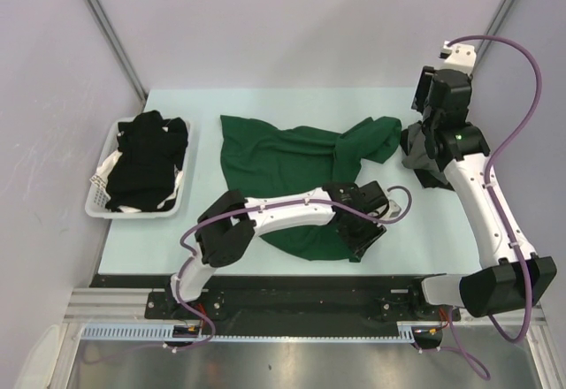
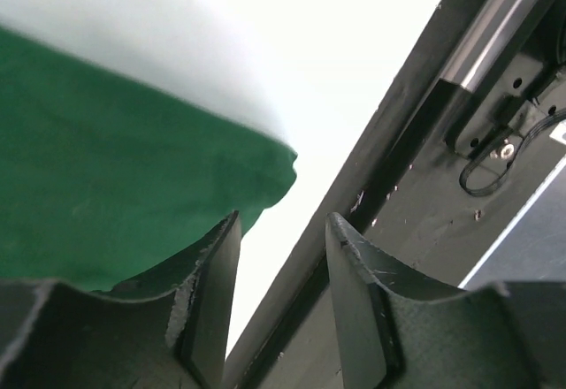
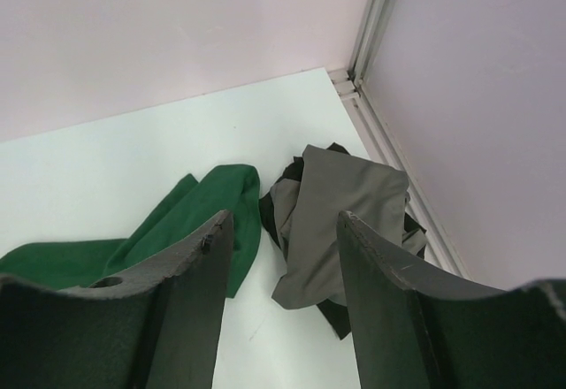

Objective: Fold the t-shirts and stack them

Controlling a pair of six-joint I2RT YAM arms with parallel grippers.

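Left gripper (image 2: 283, 230), jaws parted and empty, sits by the hem corner of the green t-shirt (image 2: 106, 168), lower centre overhead. Flattening seems in hand, so next pinch that corner. Right gripper (image 3: 281, 221), parted too, hovers over the grey shirt (image 3: 345, 194).

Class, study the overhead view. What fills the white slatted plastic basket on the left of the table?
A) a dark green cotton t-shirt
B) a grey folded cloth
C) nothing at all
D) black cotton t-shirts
D: the white slatted plastic basket holds a heap of black cotton t-shirts, while the dark green cotton t-shirt lies spread outside it.
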